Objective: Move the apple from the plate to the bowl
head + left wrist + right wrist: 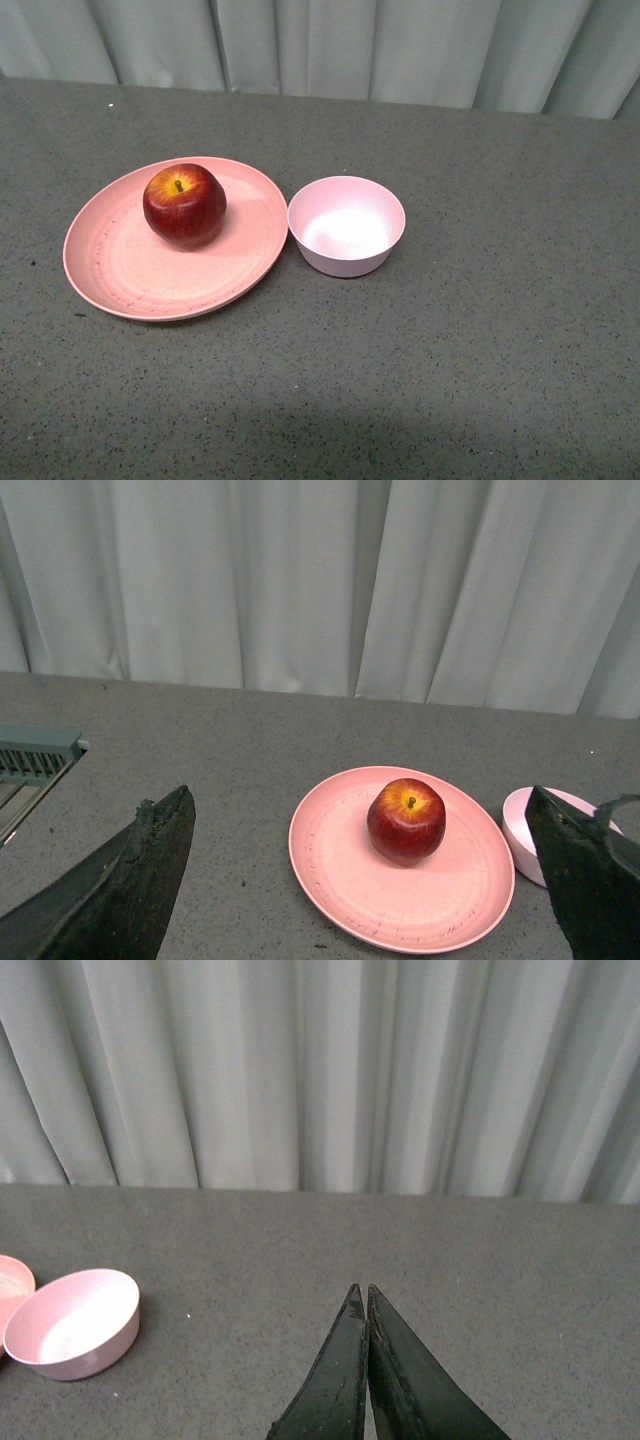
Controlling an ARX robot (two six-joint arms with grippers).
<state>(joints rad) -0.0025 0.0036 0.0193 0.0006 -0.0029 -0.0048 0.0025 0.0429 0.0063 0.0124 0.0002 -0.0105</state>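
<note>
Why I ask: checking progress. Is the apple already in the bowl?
No, the apple sits on the plate, and the bowl beside it is empty.

Lab-style test bench: grey speckled tabletop (480, 380); pale pleated curtain (400, 50) screens the whole far edge at 12 o'clock.

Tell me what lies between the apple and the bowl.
Only a bare strip of the plate lies between the apple and the bowl. The front view shows this, with the plate's rim close against the bowl's side.
</note>
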